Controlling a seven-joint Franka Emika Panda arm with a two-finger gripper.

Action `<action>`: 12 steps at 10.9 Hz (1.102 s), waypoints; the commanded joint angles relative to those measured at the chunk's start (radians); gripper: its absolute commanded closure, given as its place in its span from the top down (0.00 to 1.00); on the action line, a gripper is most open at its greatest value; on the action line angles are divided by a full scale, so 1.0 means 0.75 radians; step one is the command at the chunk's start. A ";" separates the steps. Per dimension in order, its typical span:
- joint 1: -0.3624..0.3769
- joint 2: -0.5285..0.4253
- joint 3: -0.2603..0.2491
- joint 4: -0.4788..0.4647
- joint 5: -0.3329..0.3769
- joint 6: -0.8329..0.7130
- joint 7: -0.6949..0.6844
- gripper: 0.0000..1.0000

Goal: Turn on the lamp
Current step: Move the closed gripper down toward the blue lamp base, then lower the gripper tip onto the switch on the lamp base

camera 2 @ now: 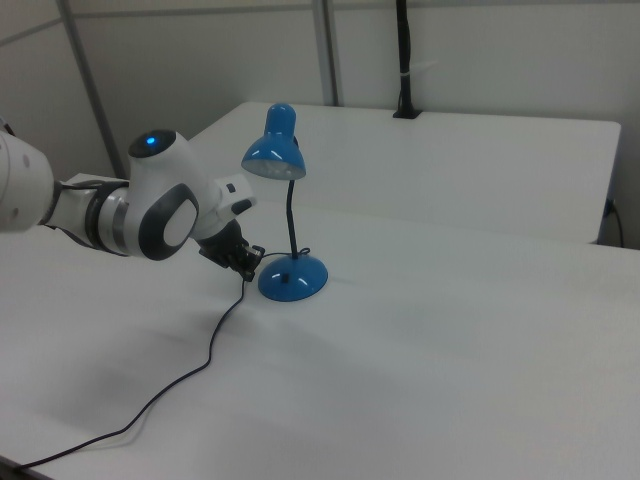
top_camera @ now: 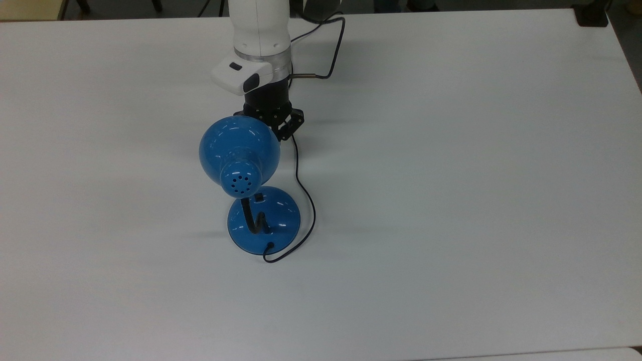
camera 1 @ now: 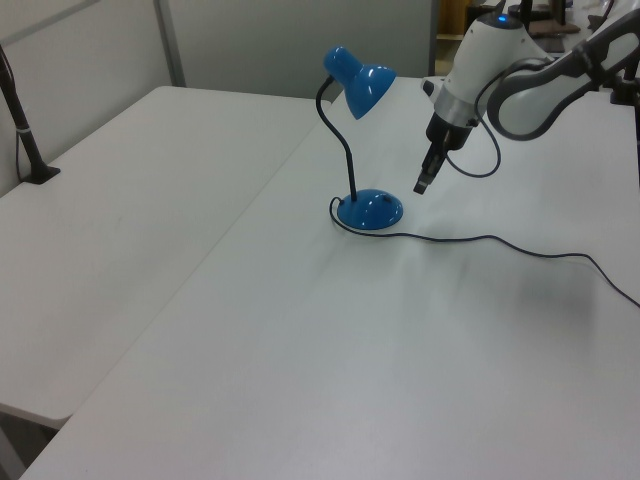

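**A:** Here's the lamp (top_camera: 249, 190), standing near the middle of the white table (top_camera: 451, 200). From the top view the shade covers part of the arm's end, so the gripper tips are tucked out of sight behind it.

**B:** The left view opens that up: the gripper (camera 1: 423, 184) hangs tilted, low over the table, just beside the round base on the left view's right, and apart from it. The fingers look pressed together into one dark tip (no gap I can make out).

**A:** And the right view?

**B:** There the arm (camera 2: 150, 210) comes in from the right view's left, with the gripper (camera 2: 250, 262) low down near the base and the cord.

**A:** The cord (top_camera: 303, 190) shows best from the top view: it leaves the base's near edge, loops round the top view's right side and runs up past the gripper.

**B:** In the left view it trails away across the table toward the left view's right edge. A black post (camera 1: 22, 125) stands clamped at the far table's edge, well apart from everything.
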State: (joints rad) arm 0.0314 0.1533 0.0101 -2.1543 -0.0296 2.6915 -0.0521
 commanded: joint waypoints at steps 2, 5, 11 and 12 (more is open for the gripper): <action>0.005 0.080 -0.003 -0.020 0.023 0.270 0.004 0.00; -0.001 0.135 -0.003 -0.009 0.007 0.375 -0.041 0.00; -0.081 0.209 -0.003 0.072 0.007 0.424 -0.241 0.00; -0.085 0.227 -0.003 0.082 0.005 0.426 -0.250 0.00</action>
State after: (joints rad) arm -0.0219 0.2858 0.0088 -2.1295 -0.0293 2.9874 -0.1914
